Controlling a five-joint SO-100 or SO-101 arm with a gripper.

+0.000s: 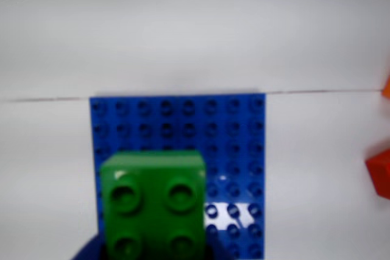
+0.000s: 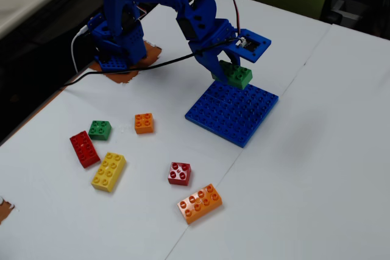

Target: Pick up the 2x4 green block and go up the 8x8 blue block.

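Note:
The 2x4 green block is held in my gripper, at the far edge of the 8x8 blue block. It does not touch the plate but hangs above it. In the wrist view the green block fills the bottom centre. Only four of its studs show there, in front of the blue plate. Dark blue parts of my gripper show on both sides of the brick at the bottom edge, shut on it.
Loose bricks lie left and in front of the plate: a small green one, a red one, a yellow one, a small orange one, a small red one and a long orange one. The arm's base stands at the back left.

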